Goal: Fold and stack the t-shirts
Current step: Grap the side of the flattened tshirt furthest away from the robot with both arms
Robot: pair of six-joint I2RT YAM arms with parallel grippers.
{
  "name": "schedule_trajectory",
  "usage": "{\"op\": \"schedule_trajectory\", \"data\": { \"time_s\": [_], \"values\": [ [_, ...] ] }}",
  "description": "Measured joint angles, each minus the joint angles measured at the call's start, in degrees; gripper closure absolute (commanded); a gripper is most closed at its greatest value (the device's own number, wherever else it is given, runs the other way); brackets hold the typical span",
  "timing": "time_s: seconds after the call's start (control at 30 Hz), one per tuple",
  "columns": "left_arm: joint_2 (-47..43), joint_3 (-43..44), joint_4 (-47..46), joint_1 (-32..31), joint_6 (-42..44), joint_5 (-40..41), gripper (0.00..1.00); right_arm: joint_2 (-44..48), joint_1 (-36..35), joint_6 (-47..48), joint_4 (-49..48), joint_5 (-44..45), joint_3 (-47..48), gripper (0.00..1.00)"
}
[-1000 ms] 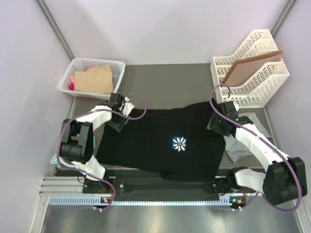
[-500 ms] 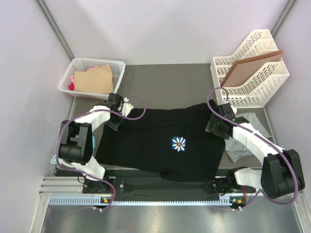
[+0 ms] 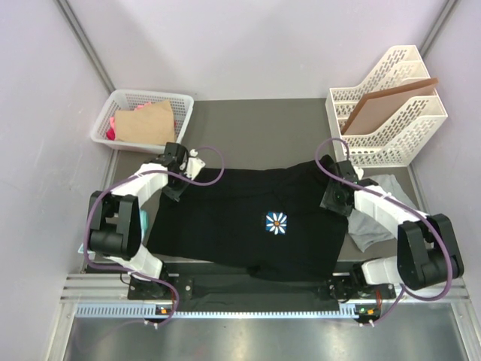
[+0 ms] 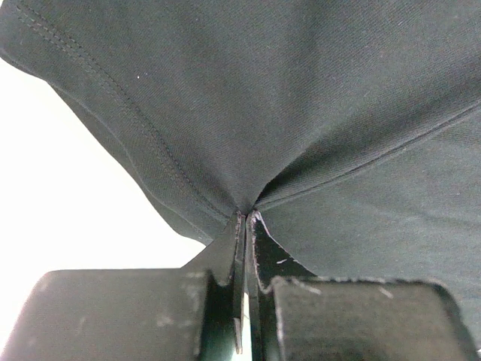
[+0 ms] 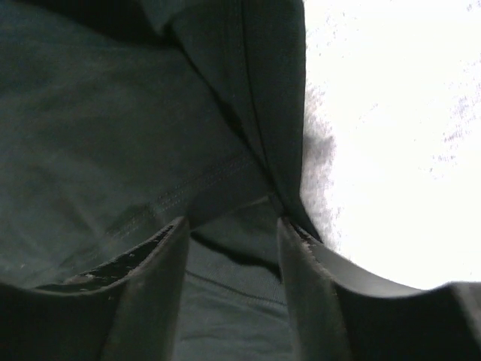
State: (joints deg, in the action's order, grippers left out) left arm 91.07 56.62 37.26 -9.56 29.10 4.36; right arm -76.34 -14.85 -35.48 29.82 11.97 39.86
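Two claws: both sit on the far edge of the large black t-shirt with the blue-and-white flower print [image 3: 248, 226], one at each shoulder.
Left claw [image 4: 246, 218]: it has just snapped closed, and now the jaws are pressed together with a pucker of black cloth pinched at the tips.
Right claw [image 5: 233, 222]: it is narrowing but not there yet, with the jaws apart, a fold of black hem lying between them and nothing clamped.
Meaning: one corner is secured and the other pending, so I judge the first fold can't start until the right side bites.
Black shirt: it lies spread flat across the middle of the grey table [image 3: 263, 128], its near hem at the arm bases.
Plain light grey t-shirt [image 3: 368, 235]: it is crumpled at the right, tucked against the black shirt's edge, unfolded.
White mesh basket [image 3: 105, 120]: it stands at the far left and holds a tan flat sheet [image 3: 143, 124] over something pink [image 3: 113, 125].
White slotted file rack [image 3: 409, 124]: it stands at the far right, with a stiff brown board [image 3: 387, 101] leaning in one slot.
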Motion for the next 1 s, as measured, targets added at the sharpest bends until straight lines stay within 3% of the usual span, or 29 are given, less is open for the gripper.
{"op": "schedule_trajectory", "data": {
  "time_s": [0.6,1.0],
  "values": [
    [-0.22,0.39,0.55,0.59,0.94,0.22,1.00,-1.55,0.28,1.68,-0.92,1.11,2.16,0.55],
    [-0.92,0.39,0.94,0.66,1.11,0.85,1.00,-4.20,0.76,2.97,-2.47,1.51,3.39,1.00]
  ]
}}
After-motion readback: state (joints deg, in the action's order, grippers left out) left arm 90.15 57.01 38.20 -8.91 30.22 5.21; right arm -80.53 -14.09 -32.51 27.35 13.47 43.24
